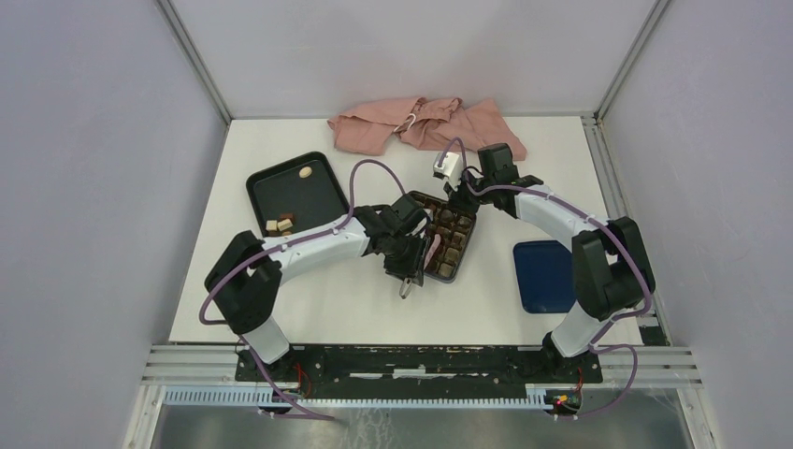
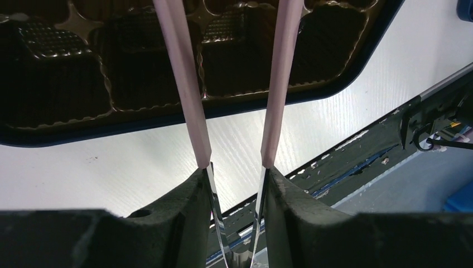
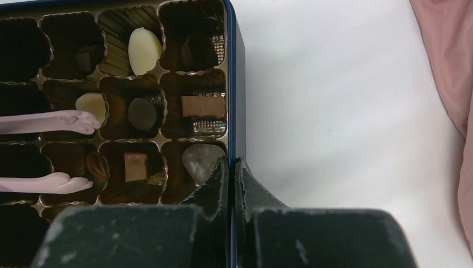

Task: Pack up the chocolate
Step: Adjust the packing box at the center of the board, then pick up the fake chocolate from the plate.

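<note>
Pack in progress: we see the left gripper partly closed on pink-tipped tweezers. Their prongs are spread over the blue box, with nothing visibly pinched between them. The right gripper is clamped tight on the box wall. Most chocolate sits in the cells; a few pieces lie on the black tray. We judge the placing goes best with prongs lifted straight up and the box pinned. The cream oval's long axis runs up the right wrist view, tilting slightly right.
</note>
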Controlling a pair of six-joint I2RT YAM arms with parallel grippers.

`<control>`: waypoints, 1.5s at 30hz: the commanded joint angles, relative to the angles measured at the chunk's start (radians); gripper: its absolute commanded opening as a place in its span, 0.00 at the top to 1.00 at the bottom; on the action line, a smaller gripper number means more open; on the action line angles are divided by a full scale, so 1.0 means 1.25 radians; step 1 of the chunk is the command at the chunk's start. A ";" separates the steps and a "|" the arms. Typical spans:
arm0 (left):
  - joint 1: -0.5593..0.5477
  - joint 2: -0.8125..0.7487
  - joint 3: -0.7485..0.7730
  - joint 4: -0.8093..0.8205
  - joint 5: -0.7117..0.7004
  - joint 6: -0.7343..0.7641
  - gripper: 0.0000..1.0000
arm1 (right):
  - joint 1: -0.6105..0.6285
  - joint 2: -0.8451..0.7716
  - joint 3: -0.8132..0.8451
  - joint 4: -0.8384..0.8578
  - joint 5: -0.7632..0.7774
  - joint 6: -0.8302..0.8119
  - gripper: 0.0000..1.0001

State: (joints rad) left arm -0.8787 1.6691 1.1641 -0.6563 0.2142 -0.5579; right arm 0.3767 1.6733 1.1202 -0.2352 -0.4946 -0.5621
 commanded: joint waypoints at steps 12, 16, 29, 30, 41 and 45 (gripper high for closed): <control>0.032 -0.160 -0.006 -0.029 -0.084 0.018 0.60 | -0.034 0.082 0.055 -0.005 -0.095 0.021 0.96; 0.086 -0.197 -0.017 -0.063 -0.105 0.042 0.60 | -0.043 0.115 0.067 -0.015 -0.107 0.025 0.93; 0.296 -0.283 -0.034 -0.179 -0.139 0.126 0.59 | -0.067 0.098 0.104 -0.081 -0.107 -0.025 0.61; 0.303 -0.284 -0.033 -0.189 -0.137 0.130 0.59 | -0.069 0.085 0.104 -0.087 -0.102 -0.036 0.56; 0.377 -0.255 -0.028 -0.314 -0.154 0.132 0.59 | -0.076 -0.041 0.077 -0.118 -0.128 -0.103 0.41; 0.390 -0.236 -0.028 -0.340 -0.166 0.143 0.59 | -0.076 -0.049 0.081 -0.129 -0.168 -0.099 0.41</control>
State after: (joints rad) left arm -0.4080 1.3556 1.1225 -1.0290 0.0277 -0.4515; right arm 0.2832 1.6352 1.2110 -0.3725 -0.6357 -0.6659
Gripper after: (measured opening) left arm 0.415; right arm 0.586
